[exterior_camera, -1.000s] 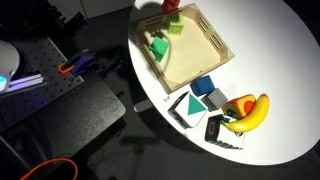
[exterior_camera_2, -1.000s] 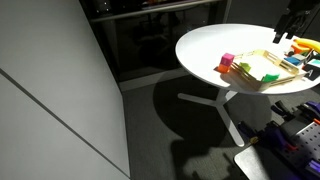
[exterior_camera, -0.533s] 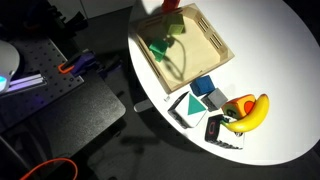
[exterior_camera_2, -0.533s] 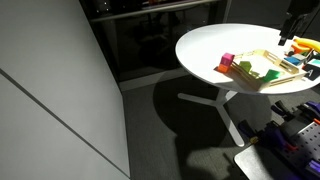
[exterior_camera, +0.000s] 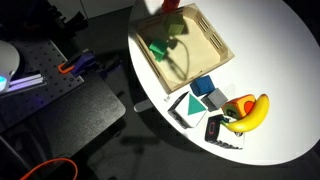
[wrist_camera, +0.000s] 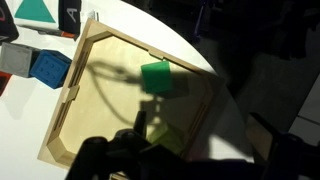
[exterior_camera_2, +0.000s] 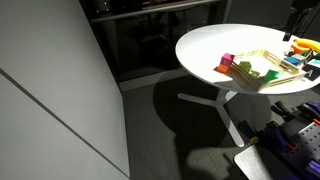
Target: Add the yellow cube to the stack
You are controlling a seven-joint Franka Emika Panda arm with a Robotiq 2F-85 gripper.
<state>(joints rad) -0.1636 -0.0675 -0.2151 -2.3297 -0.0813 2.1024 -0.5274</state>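
Observation:
The yellow cube [wrist_camera: 166, 138] is lime and lies in the wooden tray [wrist_camera: 70, 120], close to my left fingertip in the wrist view. It also shows in both exterior views [exterior_camera: 174, 27] [exterior_camera_2: 270, 76], shadowed by the arm. The stack is a magenta cube on top of an orange cube [exterior_camera_2: 227, 62] standing on the table just outside the tray, seen at the frame's top edge in an exterior view [exterior_camera: 172, 4]. My gripper [wrist_camera: 200, 125] hovers above the tray with its fingers spread wide and nothing between them. It appears at the frame's upper right in an exterior view [exterior_camera_2: 298, 12].
A darker green cube [wrist_camera: 155, 77] sits in the tray. Beside the tray lie a blue block [exterior_camera: 203, 86], a grey block [exterior_camera: 214, 99], a block with a teal triangle on it and a banana [exterior_camera: 252, 112]. The round white table [exterior_camera_2: 200, 45] ends close by.
In the exterior view the gripper has drifted up and to the right. The arm's shadow now covers the lime cube. The cubes have not moved.

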